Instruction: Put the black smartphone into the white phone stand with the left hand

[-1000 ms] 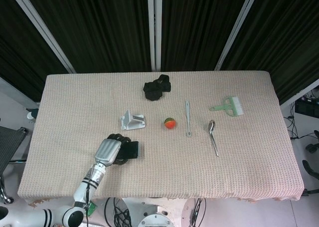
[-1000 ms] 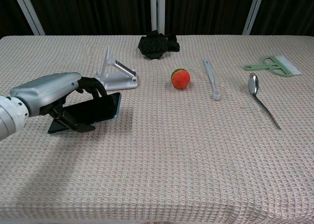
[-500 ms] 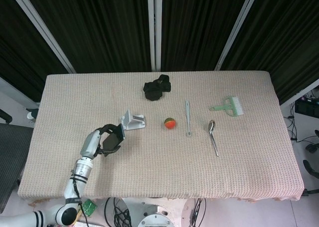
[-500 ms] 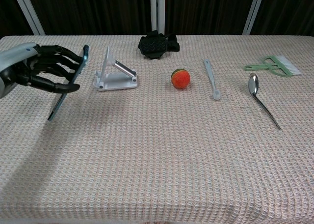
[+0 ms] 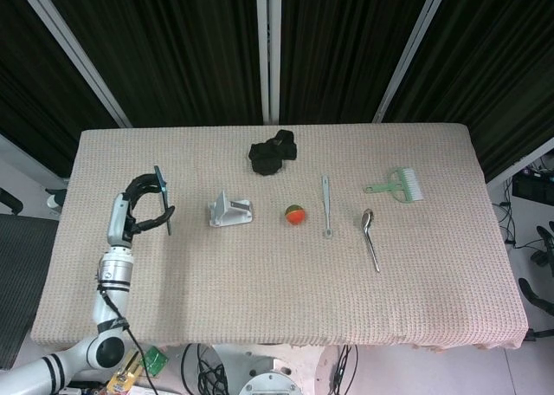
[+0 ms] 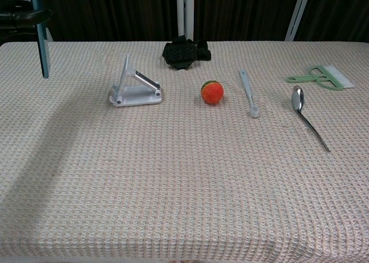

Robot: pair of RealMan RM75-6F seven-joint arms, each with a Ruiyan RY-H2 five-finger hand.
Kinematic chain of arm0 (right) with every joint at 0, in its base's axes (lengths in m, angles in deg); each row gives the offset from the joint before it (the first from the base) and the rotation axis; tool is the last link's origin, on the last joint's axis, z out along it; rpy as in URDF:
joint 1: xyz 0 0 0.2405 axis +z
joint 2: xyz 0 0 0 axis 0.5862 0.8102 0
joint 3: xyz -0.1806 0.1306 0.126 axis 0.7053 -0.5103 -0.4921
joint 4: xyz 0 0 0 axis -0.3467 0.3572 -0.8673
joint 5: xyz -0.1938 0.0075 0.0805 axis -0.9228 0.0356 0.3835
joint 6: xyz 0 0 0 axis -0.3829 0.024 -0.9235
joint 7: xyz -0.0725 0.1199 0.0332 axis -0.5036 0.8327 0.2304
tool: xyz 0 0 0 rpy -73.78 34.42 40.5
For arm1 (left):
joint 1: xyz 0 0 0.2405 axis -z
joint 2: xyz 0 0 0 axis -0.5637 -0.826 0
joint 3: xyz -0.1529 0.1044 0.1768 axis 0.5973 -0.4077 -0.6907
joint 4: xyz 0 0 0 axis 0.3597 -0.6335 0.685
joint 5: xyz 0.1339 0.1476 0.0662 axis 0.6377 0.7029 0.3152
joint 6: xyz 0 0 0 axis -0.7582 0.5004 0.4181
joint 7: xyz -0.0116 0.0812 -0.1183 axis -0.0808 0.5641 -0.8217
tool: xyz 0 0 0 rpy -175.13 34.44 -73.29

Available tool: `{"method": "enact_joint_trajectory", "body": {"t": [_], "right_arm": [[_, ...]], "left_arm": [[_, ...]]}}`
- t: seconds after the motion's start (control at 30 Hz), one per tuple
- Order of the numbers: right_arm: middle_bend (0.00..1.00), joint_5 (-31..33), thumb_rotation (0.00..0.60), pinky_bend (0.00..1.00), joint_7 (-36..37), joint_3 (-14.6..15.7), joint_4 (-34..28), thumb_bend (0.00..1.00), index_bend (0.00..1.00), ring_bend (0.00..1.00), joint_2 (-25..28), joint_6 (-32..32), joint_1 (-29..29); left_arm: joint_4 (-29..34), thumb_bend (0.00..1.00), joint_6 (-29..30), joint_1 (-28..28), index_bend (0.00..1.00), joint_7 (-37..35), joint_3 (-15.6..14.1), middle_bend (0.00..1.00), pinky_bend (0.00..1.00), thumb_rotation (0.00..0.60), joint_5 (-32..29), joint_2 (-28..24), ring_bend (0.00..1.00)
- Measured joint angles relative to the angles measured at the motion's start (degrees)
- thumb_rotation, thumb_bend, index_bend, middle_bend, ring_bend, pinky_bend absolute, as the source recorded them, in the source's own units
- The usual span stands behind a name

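Note:
My left hand [image 5: 138, 209] is raised above the table's left side and grips the black smartphone [image 5: 163, 199], which stands on edge and shows only its thin side. In the chest view the smartphone [image 6: 41, 41] hangs at the top left with dark fingers [image 6: 23, 15] wrapped around its upper part. The white phone stand [image 5: 229, 210] sits on the cloth to the right of the phone, seen in the chest view as the stand [image 6: 135, 89] with its back plate upright. The stand's cradle holds nothing. My right hand is in neither view.
A black crumpled cloth [image 5: 272, 152] lies behind the stand. To the stand's right lie an orange-green ball [image 5: 294, 214], a pale long-handled spoon [image 5: 326, 206], a metal spoon [image 5: 370, 237] and a green brush [image 5: 396, 185]. The woven tablecloth [image 5: 260, 282] covers the table.
My left hand has lifted the smartphone off the cloth, carried it up and to the left, and turned it from lying flat to standing on edge.

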Motion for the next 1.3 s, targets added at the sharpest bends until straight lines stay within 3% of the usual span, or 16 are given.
{"method": "enact_joint_trajectory", "body": {"t": [0.43,0.77,1.3], "right_arm": [[0.00,0.4,0.600,0.00,0.0,0.2,-0.5,0.20,0.00,0.00,0.6,0.0,-0.4],[0.00,0.9,0.600,0.00,-1.3,0.1,-1.4,0.20,0.00,0.00,0.8,-0.2,-0.4],[0.00,0.7,0.600,0.00,-4.2,0.1,-5.0,0.20,0.00,0.00,2.7,0.0,-0.3]], "left_arm": [[-23.1,0.34,3.3,7.1,0.64,-7.2,-1.7,0.70,0.22,0.600,10.1,13.4,0.35],[-43.1,0.34,8.0,12.2,0.64,-11.5,-5.0,0.70,0.23,0.600,16.6,23.3,0.35],[-53.7,0.35,6.0,17.8,0.64,-18.0,-5.9,0.70,0.23,0.600,16.8,29.1,0.35]]}}
